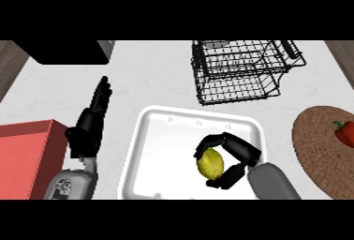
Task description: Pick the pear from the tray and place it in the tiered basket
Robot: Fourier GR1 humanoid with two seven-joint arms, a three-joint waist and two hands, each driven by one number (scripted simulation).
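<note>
A yellow-green pear (pixel 211 163) lies in the right half of the white tray (pixel 166 140) at the counter's front. My right hand (pixel 233 154) is curled round the pear, fingers over its top and thumb under its lower end. The black wire tiered basket (pixel 242 70) stands behind the tray, to the upper right. My left hand (pixel 93 115) is open, fingers straight and pointing away, left of the tray, over the counter.
A red box (pixel 27 154) sits at the left front edge. A black appliance (pixel 66 51) stands at the back left. A round woven mat (pixel 321 150) at the right carries a red pepper (pixel 344 133).
</note>
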